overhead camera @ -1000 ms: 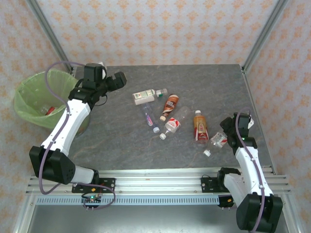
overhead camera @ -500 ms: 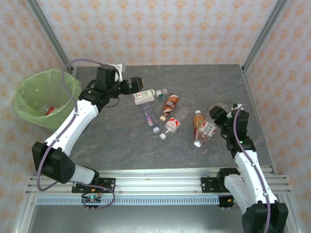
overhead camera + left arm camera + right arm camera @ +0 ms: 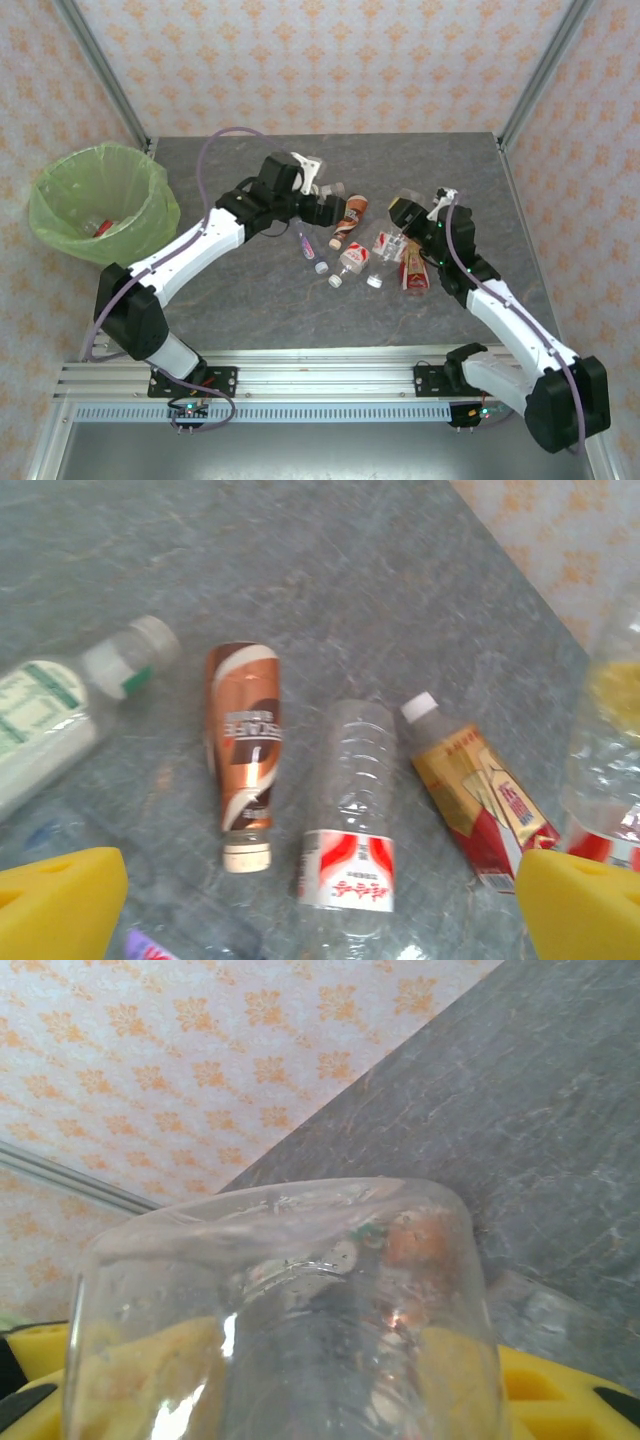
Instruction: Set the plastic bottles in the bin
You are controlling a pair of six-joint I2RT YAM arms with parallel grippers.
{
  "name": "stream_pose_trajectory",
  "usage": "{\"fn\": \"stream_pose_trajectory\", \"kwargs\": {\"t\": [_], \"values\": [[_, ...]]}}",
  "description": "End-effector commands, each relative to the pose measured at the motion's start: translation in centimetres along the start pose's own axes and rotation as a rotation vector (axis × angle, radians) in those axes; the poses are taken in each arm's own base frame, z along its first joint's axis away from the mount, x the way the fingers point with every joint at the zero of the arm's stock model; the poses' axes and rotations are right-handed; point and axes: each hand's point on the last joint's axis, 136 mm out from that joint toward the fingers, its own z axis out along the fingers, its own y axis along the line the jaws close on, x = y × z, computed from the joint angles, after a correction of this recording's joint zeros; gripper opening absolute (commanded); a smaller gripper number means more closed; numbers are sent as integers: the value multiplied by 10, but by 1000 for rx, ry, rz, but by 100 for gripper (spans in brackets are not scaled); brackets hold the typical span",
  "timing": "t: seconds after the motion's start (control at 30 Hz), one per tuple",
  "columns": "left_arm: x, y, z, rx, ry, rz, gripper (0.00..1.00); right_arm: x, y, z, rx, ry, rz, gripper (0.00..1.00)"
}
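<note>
Your right gripper (image 3: 403, 222) is clamped on a bottle (image 3: 290, 1310). Your left gripper (image 3: 322, 203) hangs wide open and holds nothing, with the brown bottle (image 3: 243, 740) right beneath it and four more lying close around. The bin (image 3: 45, 190) sits far to its left with something red-labelled inside, likely a bottle. Most of the job is left.

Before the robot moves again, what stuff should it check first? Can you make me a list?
1. Does the right claw have the clear bottle? Ok, it sits between the yellow pads.
2. Is that grip tight enough? Cannot tell.
3. Is the left claw open? Ok, its yellow fingertips are wide apart.
4. Is the brown-label bottle free to grab? Ok, it lies flat.
5. Is the way to the green-lined bin free? Not ok, the left arm lies between.
</note>
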Motion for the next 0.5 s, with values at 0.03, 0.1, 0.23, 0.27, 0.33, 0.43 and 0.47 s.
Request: {"fn": "stream_pose_trajectory", "kwargs": {"t": [0.03,0.1,0.23,0.27,0.33,0.43,0.47], "values": [[-8,-41,3,124,-52,84,100,-18,37,9,-76,-77,1,47],[-2,-54,6,170,-56,82,100,-17,41,15,-76,-88,11,47],[7,-66,14,254,-62,20,100,-18,53,23,-124,-99,53,47],[11,-69,17,274,-49,10,100,-17,56,26,-136,-97,62,47],[17,-75,20,300,-31,6,100,-16,63,29,-157,-91,69,47],[28,-83,26,286,-10,44,100,-19,73,30,-180,-96,70,47],[31,-84,28,277,-5,63,100,-16,70,36,-167,-86,74,47]]}}
